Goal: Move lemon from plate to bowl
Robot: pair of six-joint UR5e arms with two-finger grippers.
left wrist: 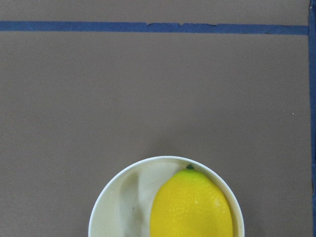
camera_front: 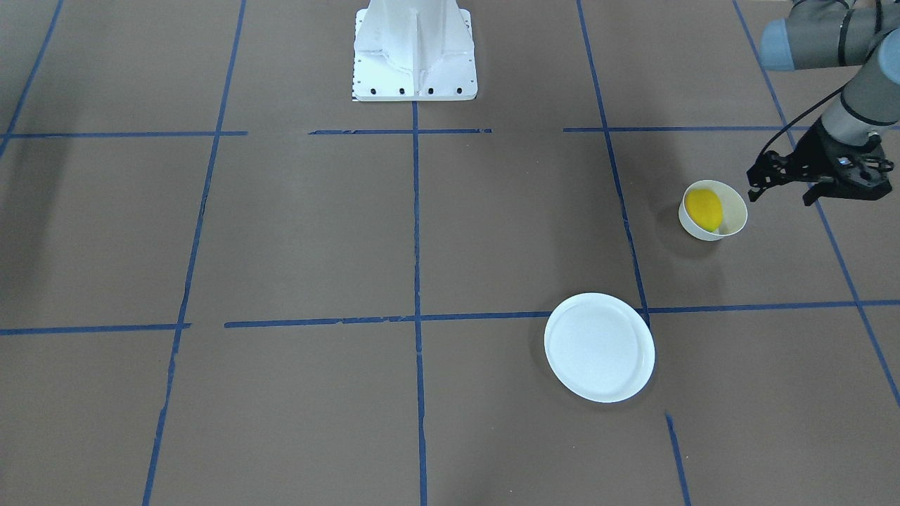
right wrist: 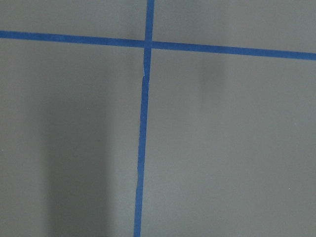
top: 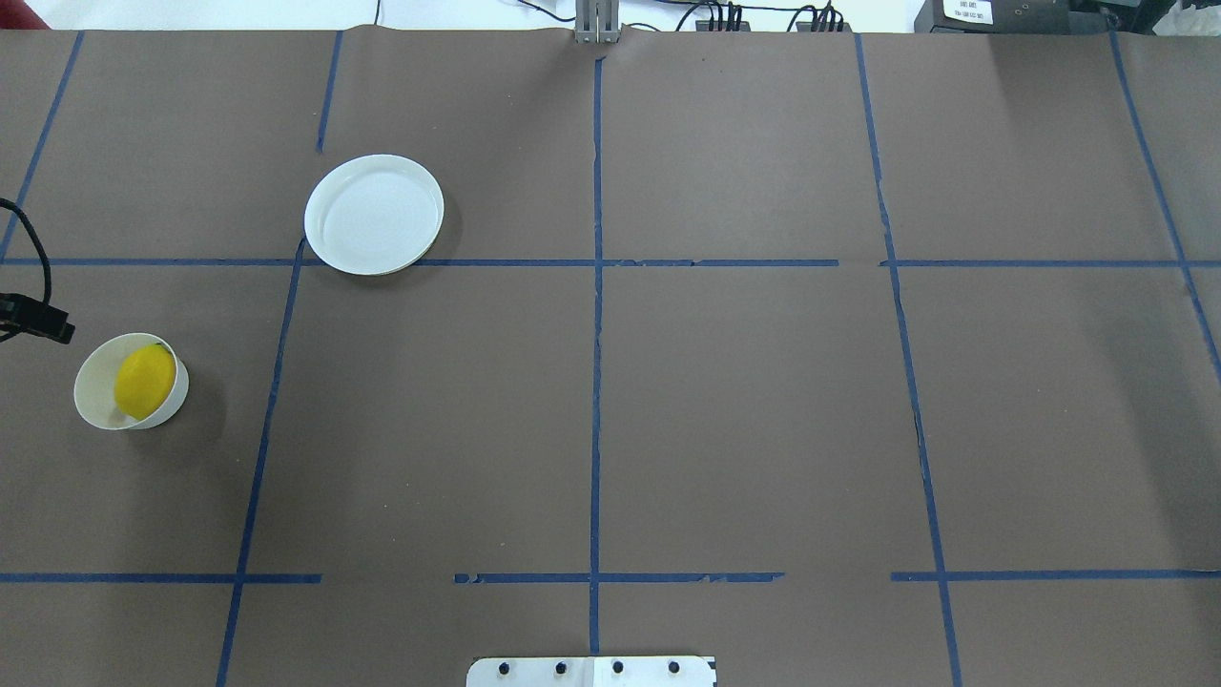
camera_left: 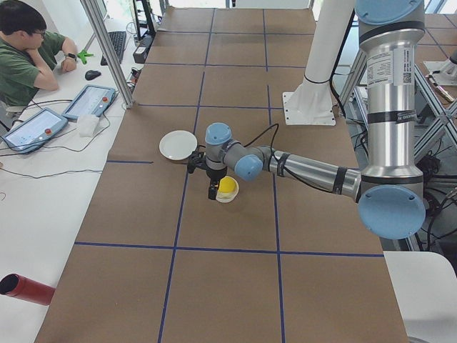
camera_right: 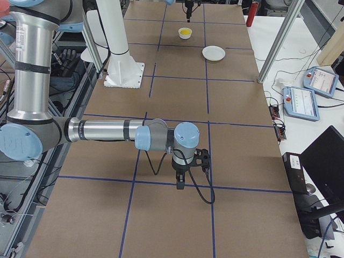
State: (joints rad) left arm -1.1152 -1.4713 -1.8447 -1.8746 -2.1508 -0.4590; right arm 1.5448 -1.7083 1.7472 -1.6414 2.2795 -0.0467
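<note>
Pretty much done, by the looks of it. The lemon (camera_front: 704,209) sits inside the bowl (camera_front: 735,205), leaning against one side of the wall, and the plate (camera_front: 599,347) lies bare, well apart from the bowl. So the move itself is finished. What's probably left is the left arm clearing away from the bowl, and that's about it.

The left gripper (camera_front: 814,193) hangs just beside the bowl, raised off the table, with nothing in it. As for the jaws, it's honestly hard to tell whether they're apart or together: the front view shows only a black tangle of fingers and camera mount, and the left wrist camera catches no fingers at all. The right gripper (camera_right: 180,183) is far from the bowl, hanging over bare tabletop, and its jaws can't be read either.

The lemon looks bright yellow and oval, with fine dimpled skin and a tiny dark green nub at one end. It fills about half the bowl. The bowl's inside is off-white and a bit glossy.
</note>
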